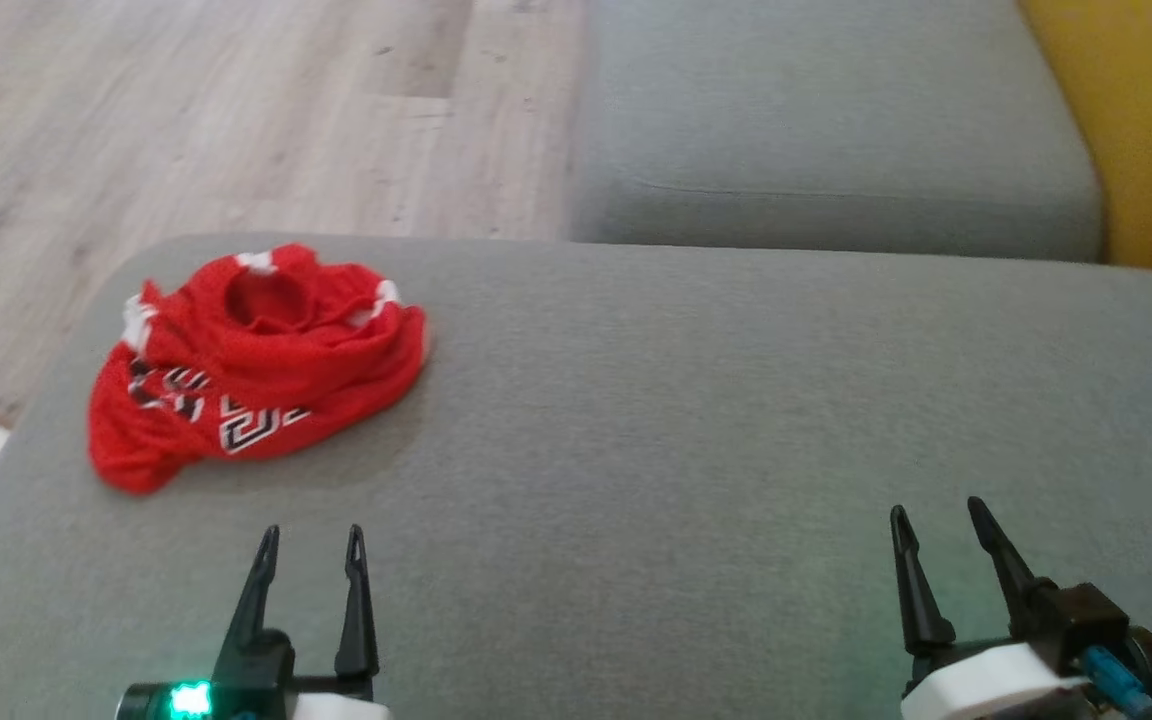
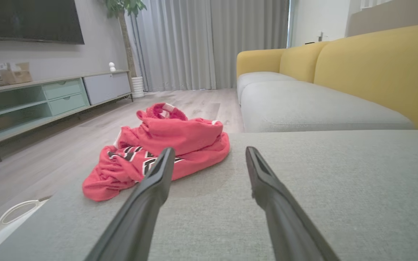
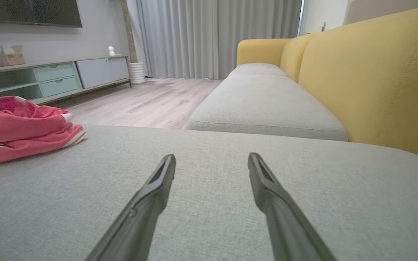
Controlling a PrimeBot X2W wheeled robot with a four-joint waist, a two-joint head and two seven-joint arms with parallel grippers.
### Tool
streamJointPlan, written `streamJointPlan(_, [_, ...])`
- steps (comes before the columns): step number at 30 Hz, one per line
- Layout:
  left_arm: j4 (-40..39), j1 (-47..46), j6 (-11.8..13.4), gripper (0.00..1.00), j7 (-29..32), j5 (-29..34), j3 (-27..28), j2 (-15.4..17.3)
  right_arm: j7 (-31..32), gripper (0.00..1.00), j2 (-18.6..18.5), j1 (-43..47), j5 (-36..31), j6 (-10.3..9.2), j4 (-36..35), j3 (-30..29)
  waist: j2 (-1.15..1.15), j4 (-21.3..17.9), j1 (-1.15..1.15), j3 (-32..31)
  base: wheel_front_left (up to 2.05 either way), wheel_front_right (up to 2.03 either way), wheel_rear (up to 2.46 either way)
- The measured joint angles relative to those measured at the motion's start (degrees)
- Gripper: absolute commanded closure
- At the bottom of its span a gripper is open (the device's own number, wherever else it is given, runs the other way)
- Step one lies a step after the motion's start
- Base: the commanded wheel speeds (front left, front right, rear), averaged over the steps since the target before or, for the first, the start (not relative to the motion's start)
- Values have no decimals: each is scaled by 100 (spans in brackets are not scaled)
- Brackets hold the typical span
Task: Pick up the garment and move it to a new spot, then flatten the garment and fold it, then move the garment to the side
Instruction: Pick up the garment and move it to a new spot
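A red garment (image 1: 256, 360) with white trim and a black-and-white pattern lies crumpled near the far left corner of the grey cushion (image 1: 686, 420). My left gripper (image 1: 312, 538) hovers open just nearer than it, nothing between its fingers. In the left wrist view the garment (image 2: 165, 145) sits slightly left of and beyond the gripper (image 2: 209, 154). My right gripper (image 1: 936, 510) stands open over the right side of the cushion, far from the cloth. The right wrist view shows the garment (image 3: 24, 127) at the left edge and the open gripper (image 3: 212, 159) over bare fabric.
A second grey seat cushion (image 1: 826, 130) lies beyond, with a yellow backrest (image 1: 1136, 120) on the right. Wood floor (image 1: 186, 110) lies past the cushion's left and far edges. A low cabinet (image 2: 49, 98), curtains and a plant stand across the room.
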Motion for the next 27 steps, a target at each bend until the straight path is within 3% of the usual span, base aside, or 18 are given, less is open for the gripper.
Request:
streamJointPlan(17, [-214, 9, 103, 0, -1, 91, 294, 2, 0, 0, 0, -16, 64, 1, -25, 83, 0, 1496, 0, 111, 0, 0, 0])
streamJointPlan(27, [-633, -74, 335, 0, -1, 481, 249, 85, 0, 0, 0, -40, 16, 1, -54, 90, 0, 1763, 0, 442, 0, 0, 0])
